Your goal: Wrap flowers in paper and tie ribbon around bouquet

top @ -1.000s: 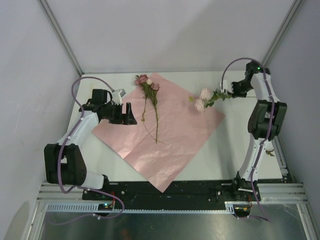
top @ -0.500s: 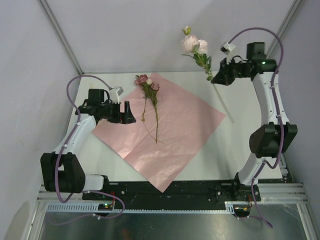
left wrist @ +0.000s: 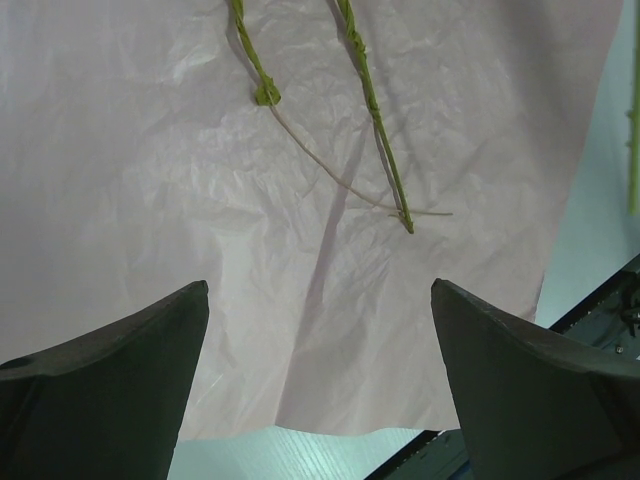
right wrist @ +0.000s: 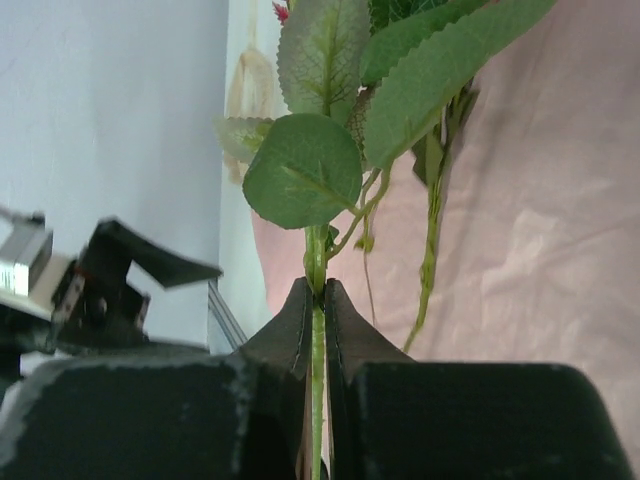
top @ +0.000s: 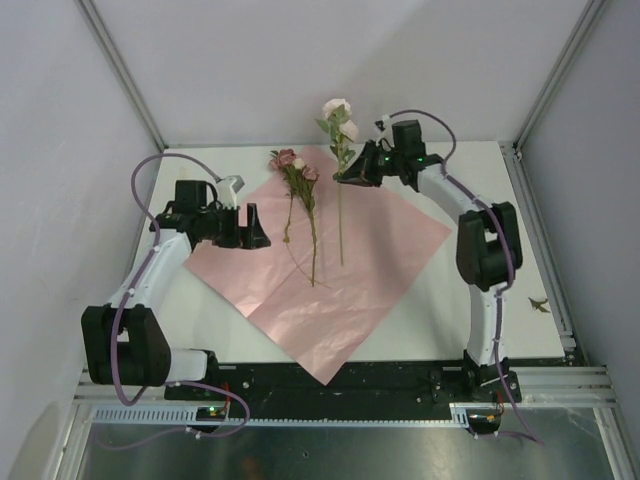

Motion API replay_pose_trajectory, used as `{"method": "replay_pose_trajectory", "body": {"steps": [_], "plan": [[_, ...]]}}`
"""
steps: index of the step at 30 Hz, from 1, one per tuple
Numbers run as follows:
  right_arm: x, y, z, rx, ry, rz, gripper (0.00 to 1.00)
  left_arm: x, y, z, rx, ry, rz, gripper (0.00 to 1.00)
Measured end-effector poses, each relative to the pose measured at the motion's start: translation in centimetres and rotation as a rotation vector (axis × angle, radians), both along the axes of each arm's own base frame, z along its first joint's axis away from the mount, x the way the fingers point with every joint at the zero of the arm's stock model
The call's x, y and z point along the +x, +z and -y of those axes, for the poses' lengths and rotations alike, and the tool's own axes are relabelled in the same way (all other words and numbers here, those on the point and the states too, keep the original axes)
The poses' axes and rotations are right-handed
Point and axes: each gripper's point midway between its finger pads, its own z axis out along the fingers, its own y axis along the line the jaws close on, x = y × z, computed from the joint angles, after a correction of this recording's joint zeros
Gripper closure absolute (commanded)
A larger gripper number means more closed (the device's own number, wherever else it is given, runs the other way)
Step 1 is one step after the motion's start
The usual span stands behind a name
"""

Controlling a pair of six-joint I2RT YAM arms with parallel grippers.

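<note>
Pink paper (top: 380,250) lies flat as a diamond on the white worktop (top: 450,320) in the top view. Some flowers (top: 289,160) already lie on it, heads at 11 o'clock, stems running toward the middle. My right end effector (top: 350,175) hangs over the 12 o'clock corner, clenched on a pink rose (top: 337,110) whose stem hangs down near the others. The left end effector (top: 257,228) sits at the paper's 9 o'clock edge, released.

Left wrist: fingers (left wrist: 120,380) spread wide over creased paper, stem ends ahead, nothing between them.

Right wrist: jaws pinched on the green stem just below the leaves.

I judge we are early, with flowers being gathered. Wrapping and tying are both left, and I see no ribbon. Plain pale walls (top: 330,60) enclose the worktop, and a black rail (top: 350,378) runs along 6 o'clock.
</note>
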Motion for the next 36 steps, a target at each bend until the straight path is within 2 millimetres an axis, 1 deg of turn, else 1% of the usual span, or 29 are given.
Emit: {"method": "replay_pose_trajectory", "body": {"steps": [3, 7, 12, 15, 16, 18, 22, 23, 24, 25, 27, 28, 30, 32, 35, 36], "plan": [[2.0, -2.4, -1.6, 0.008, -0.049, -0.041, 1.0, -0.4, -0.7, 0.0, -0.002, 0.004, -0.02, 0.02], [3.6, -5.6, -3.4, 0.006, -0.082, -0.084, 1.0, -0.6, -1.3, 0.0, -0.003, 0.005, -0.035, 0.02], [4.1, -8.8, -5.1, -0.015, -0.082, -0.116, 1.0, -0.5, -1.8, 0.0, -0.009, 0.013, -0.044, 0.02], [4.0, -10.3, -5.7, -0.032, -0.074, -0.128, 1.0, -0.4, -2.1, 0.1, -0.01, 0.015, -0.049, 0.03], [3.9, -10.8, -5.8, -0.039, -0.069, -0.129, 0.99, -0.4, -2.3, 0.1, -0.01, 0.016, -0.052, 0.02], [3.7, -11.9, -6.0, -0.052, -0.059, -0.134, 0.92, -0.5, -2.6, 0.1, -0.01, 0.016, -0.06, 0.02], [3.3, -13.4, -5.8, -0.082, -0.044, -0.147, 0.65, -0.4, -2.9, 0.0, -0.009, 0.016, -0.067, 0.01], [3.2, -13.6, -5.7, -0.089, -0.037, -0.146, 0.56, -0.4, -2.9, 0.0, -0.009, 0.016, -0.067, 0.01], [3.1, -13.7, -5.7, -0.094, -0.032, -0.145, 0.51, -0.4, -2.9, 0.0, -0.009, 0.015, -0.067, 0.01], [3.0, -13.8, -5.6, -0.1, -0.024, -0.138, 0.41, -0.4, -2.9, 0.0, -0.007, 0.012, -0.064, 0.0], [2.9, -13.9, -5.4, -0.109, -0.004, -0.124, 0.27, -0.4, -2.9, -0.1, 0.001, 0.003, -0.056, 0.0], [2.8, -14.1, -5.1, -0.115, 0.005, -0.119, 0.23, -0.3, -2.9, -0.1, 0.008, -0.004, -0.049, 0.0], [2.2, -14.3, -4.6, -0.129, 0.031, -0.115, 0.19, -0.3, -2.9, -0.4, 0.029, -0.014, -0.03, 0.0], [1.4, -13.9, -3.9, -0.14, 0.056, -0.104, 0.18, -0.2, -2.7, -0.8, 0.057, -0.017, -0.005, 0.0], [0.4, -12.4, -2.3, -0.158, 0.082, -0.068, 0.18, -0.1, -2.6, -1.5, 0.087, -0.007, 0.008, 0.03], [0.1, -11.8, -1.5, -0.166, 0.087, -0.051, 0.19, -0.1, -2.7, -1.6, 0.091, -0.003, 0.005, 0.04]]}}
